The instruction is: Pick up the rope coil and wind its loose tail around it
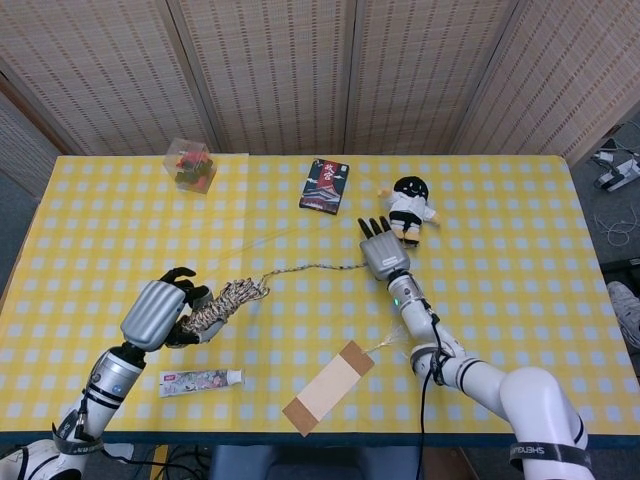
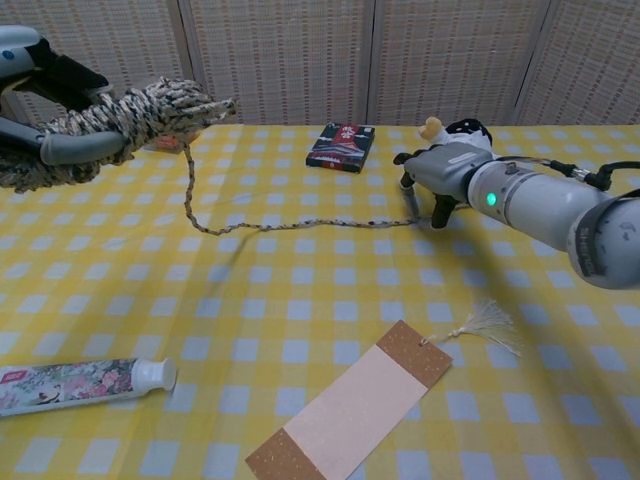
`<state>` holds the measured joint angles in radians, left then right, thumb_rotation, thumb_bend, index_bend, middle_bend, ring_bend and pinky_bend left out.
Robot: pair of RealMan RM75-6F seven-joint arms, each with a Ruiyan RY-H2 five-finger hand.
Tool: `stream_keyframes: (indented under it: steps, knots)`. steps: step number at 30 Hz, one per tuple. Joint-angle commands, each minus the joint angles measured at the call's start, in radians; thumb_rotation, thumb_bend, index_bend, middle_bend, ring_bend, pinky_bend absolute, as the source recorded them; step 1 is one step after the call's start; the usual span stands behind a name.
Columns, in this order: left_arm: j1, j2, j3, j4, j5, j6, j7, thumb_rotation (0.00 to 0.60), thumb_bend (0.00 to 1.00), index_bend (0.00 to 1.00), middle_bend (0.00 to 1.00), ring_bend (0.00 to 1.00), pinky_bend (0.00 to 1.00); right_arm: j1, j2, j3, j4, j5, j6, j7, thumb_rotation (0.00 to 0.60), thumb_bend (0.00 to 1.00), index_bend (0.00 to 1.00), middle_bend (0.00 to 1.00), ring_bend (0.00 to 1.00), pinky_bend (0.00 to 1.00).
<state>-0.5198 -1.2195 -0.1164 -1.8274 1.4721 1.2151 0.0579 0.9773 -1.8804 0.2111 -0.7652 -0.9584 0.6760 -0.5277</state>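
Yellow-checked tabletop [image 1: 520,300] lies before me. My left hand [image 1: 160,312] grasps the coil [image 1: 225,303], lifted at near left. Its tail [image 2: 300,224] trails right across the cloth to my right hand [image 1: 382,255], fingertips down on its end; whether they pinch it I cannot tell. Pickup done, winding remains.

Left hand [image 2: 45,105] cropped by chest view's left edge, toothpaste tube [image 2: 80,385] likewise; tail end of rope [image 2: 300,224] hidden behind right hand [image 2: 440,170].

Checked table [image 1: 520,200]: toothpaste tube [image 1: 200,380], bookmark [image 1: 327,386], book [image 1: 325,185], doll [image 1: 408,208], cube [image 1: 190,164].
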Motion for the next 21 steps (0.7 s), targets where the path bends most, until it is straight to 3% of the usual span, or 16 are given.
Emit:
stream_keyframes:
  steps: [1, 21]
  knots:
    - [0.001, -0.001, 0.0, 0.001, 0.0, 0.0, -0.001, 0.371, 0.31, 0.74, 0.72, 0.56, 0.22, 0.0, -0.007, 0.002, 0.015, 0.006, -0.009, -0.004, 0.6, 0.33, 0.47, 0.0, 0.0, 0.0]
    - [0.005, -0.005, 0.0, 0.012, -0.002, -0.004, -0.012, 0.366, 0.31, 0.74, 0.72, 0.56, 0.21, -0.003, -0.044, 0.011, 0.088, -0.019, -0.02, 0.019, 0.6, 0.34, 0.56, 0.02, 0.0, 0.0]
